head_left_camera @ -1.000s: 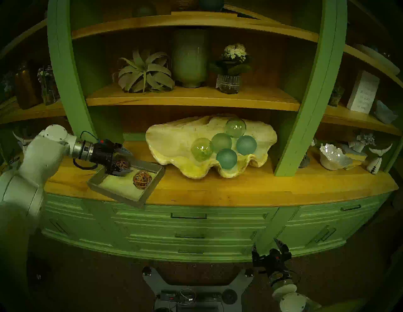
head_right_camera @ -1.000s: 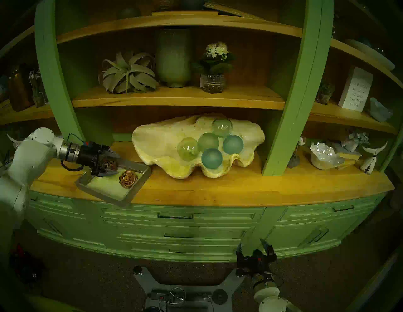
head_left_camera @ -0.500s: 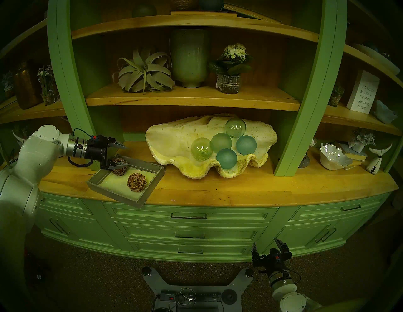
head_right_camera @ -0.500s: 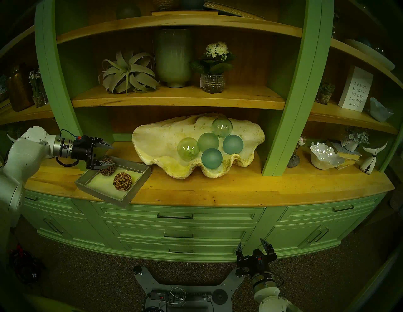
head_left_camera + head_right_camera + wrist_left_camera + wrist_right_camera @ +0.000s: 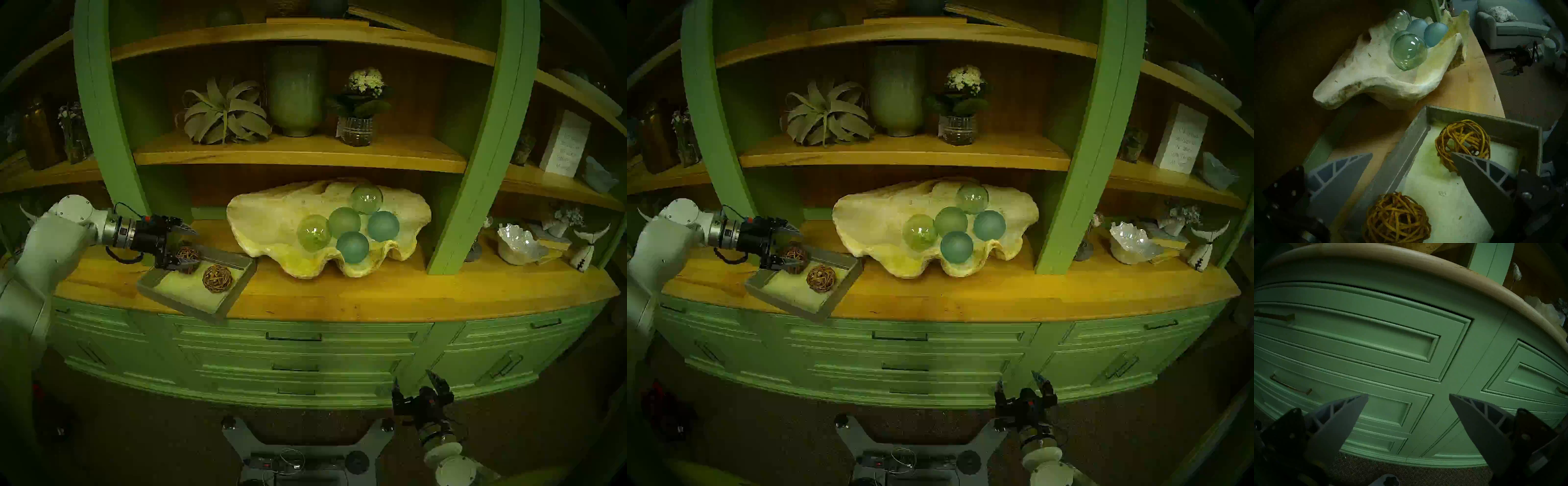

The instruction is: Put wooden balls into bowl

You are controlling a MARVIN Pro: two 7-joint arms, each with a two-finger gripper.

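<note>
Spanning the whole head view, the green cabinet (image 5: 295, 356) carries a wooden surface (image 5: 339, 298) on which everything of the task sits. Largest on it is the giant clam shell (image 5: 268, 220) serving as the bowl, cream-yellow with a wavy rim; it holds only five glass spheres (image 5: 353, 247), green and teal, and no woven ball, so nothing of the task is done as far as the views show. Just beside the shell's left end lies the square grey tray (image 5: 190, 302), one corner overhanging the front edge of the surface. Both rattan balls are in that tray: the nearer ball (image 5: 217, 278) sits free toward the tray's right side, and the farther ball (image 5: 187, 258) rests by the tray's back-left wall. The left gripper (image 5: 185, 246) is at that farther ball with its jaws spread wide, one finger above it and one in front of it in the head view; the left wrist view shows the ball low between the fingers, with no finger pressed against it, so it is not gripped. The right gripper (image 5: 419, 385) hangs low in front of the drawers, also wide apart and empty. Left to do, by this reading: grasp each ball, carry it over and set it in the shell.
</note>
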